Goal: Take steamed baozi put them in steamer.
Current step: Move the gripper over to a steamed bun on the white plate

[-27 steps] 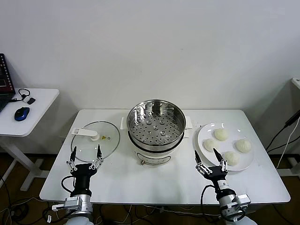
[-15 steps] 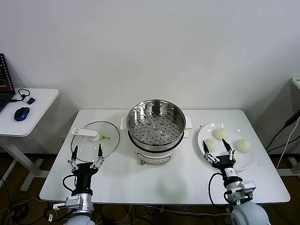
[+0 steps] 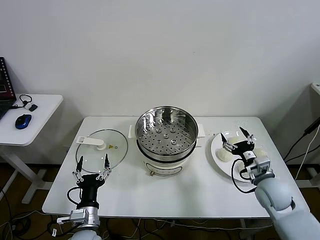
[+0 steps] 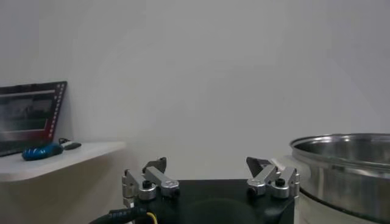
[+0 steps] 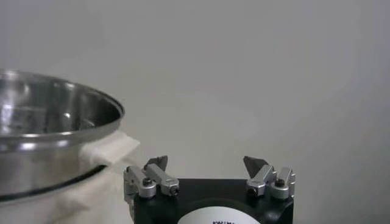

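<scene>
The steamer (image 3: 166, 132), a shiny steel pot with a perforated tray on a white base, stands mid-table with nothing in it. On the white plate (image 3: 215, 149) to its right lie the steamed baozi; one bun (image 3: 225, 156) shows, and the others are mostly hidden behind my right arm. My right gripper (image 3: 234, 136) hovers open over the plate's far side, fingers pointing forward, holding nothing. My left gripper (image 3: 91, 167) stands open and parked near the front left edge. In the wrist views, the steamer (image 4: 347, 164) (image 5: 49, 134) shows beside the left gripper (image 4: 207, 167) and the right gripper (image 5: 206, 164).
A round glass lid (image 3: 102, 146) with a white handle lies left of the steamer. A side table (image 3: 30, 117) with a blue mouse (image 3: 22, 121) stands off to the left. A white wall rises behind the table.
My right gripper has moved from the table's front edge back and rightward, up over the plate of buns, staying open. The left gripper has not moved.
</scene>
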`<move>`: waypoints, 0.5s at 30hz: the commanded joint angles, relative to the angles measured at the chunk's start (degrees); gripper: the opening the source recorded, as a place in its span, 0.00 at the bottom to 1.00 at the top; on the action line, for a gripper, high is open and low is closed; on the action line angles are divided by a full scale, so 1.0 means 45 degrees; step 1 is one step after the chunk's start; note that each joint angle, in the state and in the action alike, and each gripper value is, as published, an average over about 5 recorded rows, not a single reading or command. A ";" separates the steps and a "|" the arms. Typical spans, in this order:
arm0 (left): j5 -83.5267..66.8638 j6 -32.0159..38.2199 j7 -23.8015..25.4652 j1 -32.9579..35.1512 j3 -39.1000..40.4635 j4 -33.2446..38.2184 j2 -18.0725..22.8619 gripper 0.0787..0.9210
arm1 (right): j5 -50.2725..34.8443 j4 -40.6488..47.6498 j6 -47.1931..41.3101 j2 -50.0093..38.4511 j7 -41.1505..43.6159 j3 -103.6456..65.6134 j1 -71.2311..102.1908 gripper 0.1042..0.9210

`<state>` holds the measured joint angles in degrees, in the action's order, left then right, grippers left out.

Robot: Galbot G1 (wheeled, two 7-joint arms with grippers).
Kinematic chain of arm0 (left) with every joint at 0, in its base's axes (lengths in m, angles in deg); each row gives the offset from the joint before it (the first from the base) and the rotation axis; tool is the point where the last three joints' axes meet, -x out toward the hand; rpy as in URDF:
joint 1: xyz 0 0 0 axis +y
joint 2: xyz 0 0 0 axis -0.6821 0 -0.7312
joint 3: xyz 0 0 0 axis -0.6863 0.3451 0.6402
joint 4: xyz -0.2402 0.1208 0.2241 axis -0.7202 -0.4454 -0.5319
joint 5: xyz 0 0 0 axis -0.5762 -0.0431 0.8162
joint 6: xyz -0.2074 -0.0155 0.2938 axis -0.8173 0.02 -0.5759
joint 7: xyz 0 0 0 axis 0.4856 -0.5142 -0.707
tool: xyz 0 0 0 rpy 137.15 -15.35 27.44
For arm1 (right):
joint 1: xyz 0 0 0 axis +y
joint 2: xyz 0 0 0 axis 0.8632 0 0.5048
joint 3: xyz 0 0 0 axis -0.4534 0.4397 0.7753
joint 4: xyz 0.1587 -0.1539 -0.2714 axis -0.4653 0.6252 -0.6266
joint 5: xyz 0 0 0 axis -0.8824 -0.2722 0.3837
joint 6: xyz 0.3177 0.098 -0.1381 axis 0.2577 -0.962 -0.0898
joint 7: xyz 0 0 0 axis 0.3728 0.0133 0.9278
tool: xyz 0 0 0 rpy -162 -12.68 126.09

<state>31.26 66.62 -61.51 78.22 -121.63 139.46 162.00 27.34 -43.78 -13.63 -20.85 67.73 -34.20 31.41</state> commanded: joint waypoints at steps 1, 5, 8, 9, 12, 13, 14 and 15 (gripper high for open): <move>-0.0078 0.0040 -0.0003 0.0029 0.0001 -0.0009 -0.0192 0.88 | -0.0137 0.1519 -0.1689 -0.3414 0.1870 0.3432 -0.4371 0.88; -0.0160 0.0051 -0.0007 0.0035 0.0000 0.0002 -0.0247 0.88 | -0.0110 0.2212 -0.1916 -0.4507 0.3471 0.5340 -0.6601 0.88; -0.0209 0.0081 -0.0009 0.0047 0.0024 -0.0021 -0.0282 0.88 | 0.0027 0.2916 -0.1706 -0.5157 0.4743 0.7777 -0.8993 0.88; -0.0219 0.0097 -0.0008 0.0052 0.0040 -0.0031 -0.0294 0.88 | 0.0035 0.3122 -0.1615 -0.5331 0.5148 0.8669 -0.9774 0.88; -0.0234 0.0143 0.0033 0.0080 0.0104 -0.0033 -0.0327 0.88 | 0.0035 0.3637 -0.1295 -0.5690 0.6319 1.1640 -1.2365 0.88; -0.0235 0.0162 0.0052 0.0092 0.0128 -0.0023 -0.0343 0.88 | -0.0007 0.3759 -0.1200 -0.5730 0.6701 1.2400 -1.2990 0.88; -0.0238 0.0175 0.0071 0.0102 0.0150 -0.0012 -0.0358 0.88 | -0.0071 0.3885 -0.1105 -0.5745 0.7073 1.3190 -1.3592 0.88; -0.0244 0.0186 0.0086 0.0108 0.0167 0.0000 -0.0374 0.88 | -0.0128 0.4004 -0.1026 -0.5728 0.7431 1.3696 -1.3867 0.88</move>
<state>30.25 67.24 -61.38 78.58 -121.21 139.37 161.06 27.23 -31.98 -18.15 -39.27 87.16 -0.33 -5.20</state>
